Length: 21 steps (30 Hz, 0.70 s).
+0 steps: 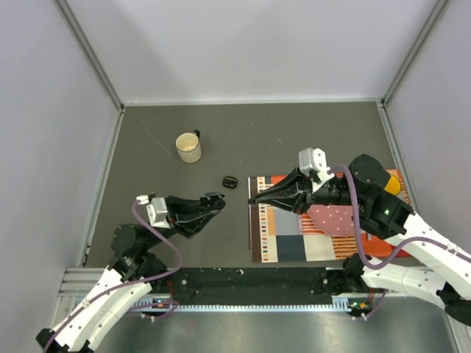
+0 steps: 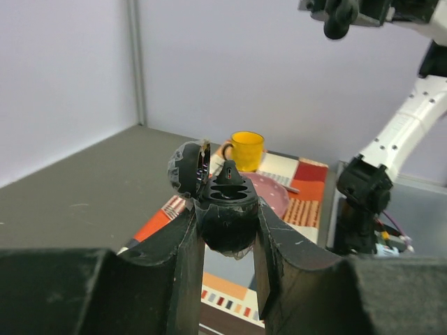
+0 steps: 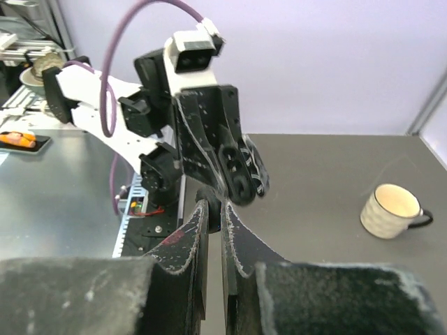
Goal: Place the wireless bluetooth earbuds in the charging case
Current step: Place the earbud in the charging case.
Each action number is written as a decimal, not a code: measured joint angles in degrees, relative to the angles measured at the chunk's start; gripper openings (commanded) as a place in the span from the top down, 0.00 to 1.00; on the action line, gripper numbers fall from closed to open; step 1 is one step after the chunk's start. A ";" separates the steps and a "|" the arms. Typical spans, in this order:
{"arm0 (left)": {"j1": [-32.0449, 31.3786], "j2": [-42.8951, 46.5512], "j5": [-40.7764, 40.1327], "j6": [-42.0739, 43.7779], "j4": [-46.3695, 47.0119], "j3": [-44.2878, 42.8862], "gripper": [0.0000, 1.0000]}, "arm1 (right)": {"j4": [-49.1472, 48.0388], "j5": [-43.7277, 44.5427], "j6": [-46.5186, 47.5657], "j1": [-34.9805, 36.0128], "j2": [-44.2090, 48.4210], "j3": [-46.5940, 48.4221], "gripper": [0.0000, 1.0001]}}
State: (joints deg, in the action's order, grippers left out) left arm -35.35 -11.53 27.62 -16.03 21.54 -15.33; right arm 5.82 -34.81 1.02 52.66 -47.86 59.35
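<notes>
1. Dark grey worktop [image 1: 294, 132] fills the middle of the top view, with pale walls on three sides.
2. Patterned mat [image 1: 291, 246] lies lower right of centre. A pink plate [image 1: 331, 218] sits on it, partly under the right arm.
3. Left end effector [image 1: 217, 200], lower left of centre, points toward the right of the frame. It is clamped on the charging case [image 2: 225, 216], fingers pressing its two sides.
4. Right end effector [image 1: 253, 198], centre right, points left at the case and is held off the mat's left edge. Its fingers are pinched to a thin slit. I cannot tell whether anything tiny sits between the tips.
5. The two end effectors face each other, near but apart.
6. Cream mug [image 1: 188, 148] stands upper left of centre, upright and well apart from both arms.
7. Yellow mug [image 2: 247, 150] stands upright on the mat, behind the held case in the left wrist view.
8. The held case is open, its lid [image 2: 185, 169] hinged up to the left.
9. Second black case [image 1: 229, 181] lies on the worktop just above the gap between the end effectors.
10. One small black piece, seemingly an earbud [image 2: 228, 173], stands up out of the open case. The other earbuds are not made out.
</notes>
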 measured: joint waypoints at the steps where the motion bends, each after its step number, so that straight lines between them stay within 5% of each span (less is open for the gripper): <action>1: 0.00 -0.96 1.11 -0.28 0.57 0.00 1.00 | -0.07 -0.98 0.13 0.09 -0.52 0.57 1.00; 21: 0.00 -6.73 9.07 -4.57 8.87 0.00 1.00 | -11.17 0.35 -2.32 5.84 -10.56 1.01 1.00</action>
State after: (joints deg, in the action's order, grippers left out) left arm -35.35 -18.26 36.69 -20.60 30.41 -15.33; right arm -5.34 -34.46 -1.30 58.50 -58.41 60.36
